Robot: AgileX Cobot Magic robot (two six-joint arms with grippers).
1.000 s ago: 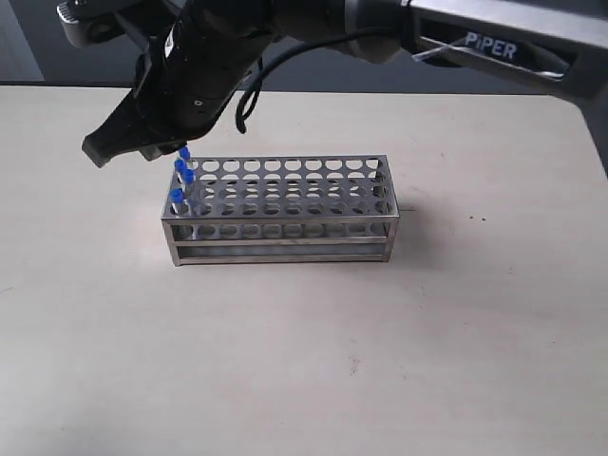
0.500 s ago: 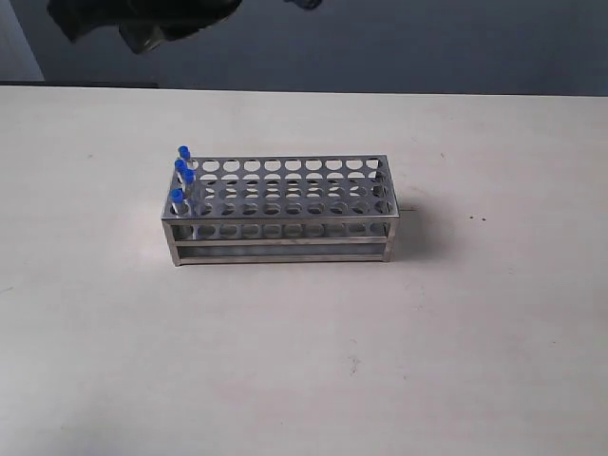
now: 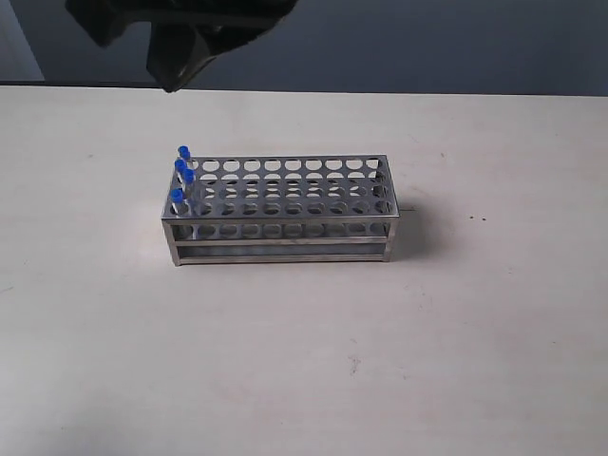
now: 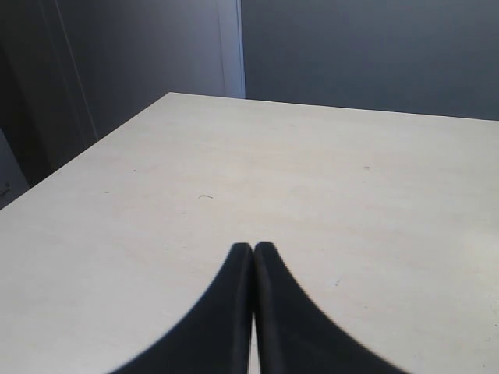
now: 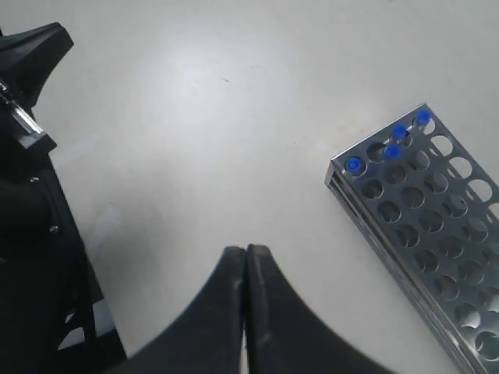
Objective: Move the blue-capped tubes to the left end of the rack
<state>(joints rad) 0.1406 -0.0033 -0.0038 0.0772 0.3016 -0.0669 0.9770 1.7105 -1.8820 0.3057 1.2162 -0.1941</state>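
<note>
**Rack and tubes.** We found the rack (image 3: 285, 249) standing square on the table (image 3: 399, 361), with nothing else near it. The blue-capped tubes (image 3: 187, 177) stood upright at its left end, all four apparently one to a row, and every other hole looked vacant. In the right wrist view the rack (image 5: 437, 257) showed the same grouping of tubes (image 5: 392, 151) at that end. One cap sat slightly inward of the other three. We could not settle whether it occupied the end hole or the next one along.

**Grippers.** The left gripper (image 4: 253, 249) had its fingers pressed together on nothing and faced bare tabletop away from the rack. The right gripper (image 5: 245, 251) was likewise clenched and empty, held high above the table to the side of the rack's left end and touching nothing. In the exterior view a dark arm mass (image 3: 180, 33) hung at the upper edge, well clear of the tubes. We could not tell from that view alone which arm it was.

**Step in hand.** We judged the placing work finished or all but finished, with no tube held and none outside the left end.

**Next move.** We considered that the only call was to check the inward cap. If it proved one hole off, the right gripper would need to open, descend straight over that cap without brushing its close neighbours, and shift it.
</note>
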